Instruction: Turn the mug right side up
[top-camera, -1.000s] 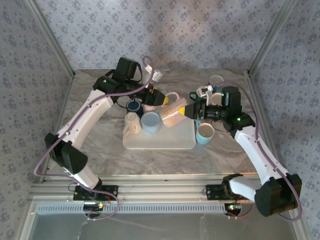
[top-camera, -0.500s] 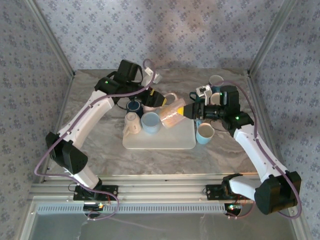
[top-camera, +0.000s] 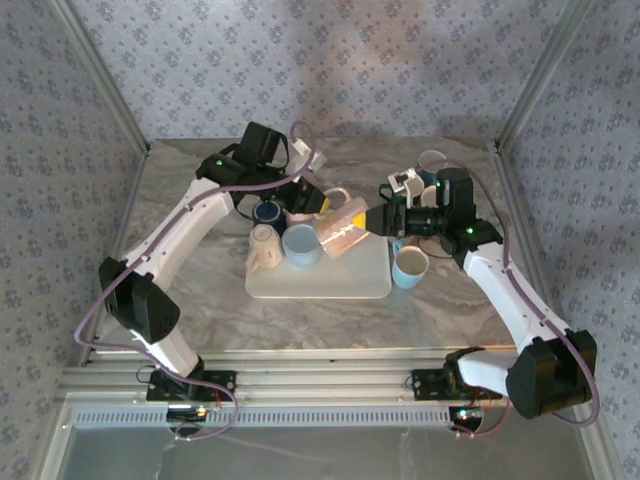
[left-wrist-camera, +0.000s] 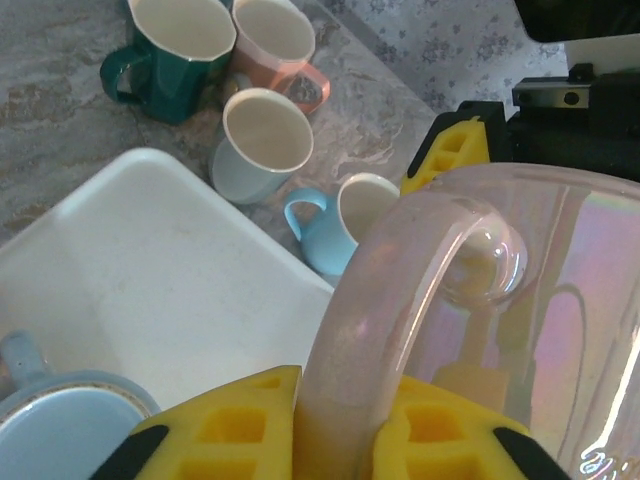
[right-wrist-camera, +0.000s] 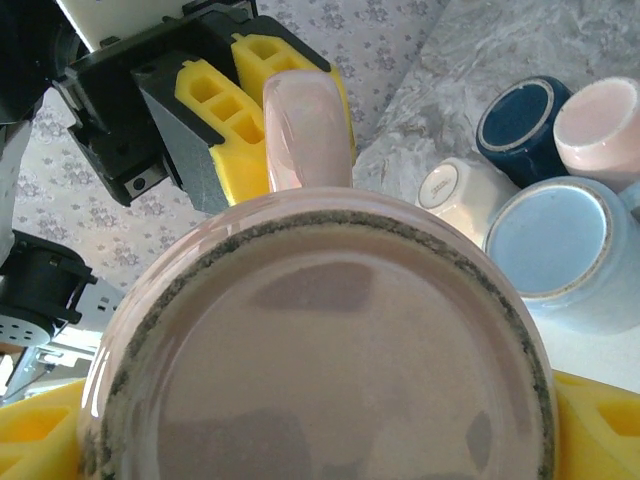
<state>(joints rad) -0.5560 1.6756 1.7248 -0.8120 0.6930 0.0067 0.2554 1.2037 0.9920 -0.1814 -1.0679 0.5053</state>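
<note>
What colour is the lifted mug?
The mug is iridescent pale pink, clearest in the left wrist view.

Soft, even daylight, no hard shadows; wrist views go blurry up close.
Top view sharp, with faint arm shadows on the bench (top-camera: 200, 300) left of the pink mug (top-camera: 338, 232). Left wrist: mug handle and wall out of focus with a pearly glare, cups (left-wrist-camera: 265, 140) behind the mug sharper. Right wrist: mug base soft, bright white patch above-left of it.
</note>
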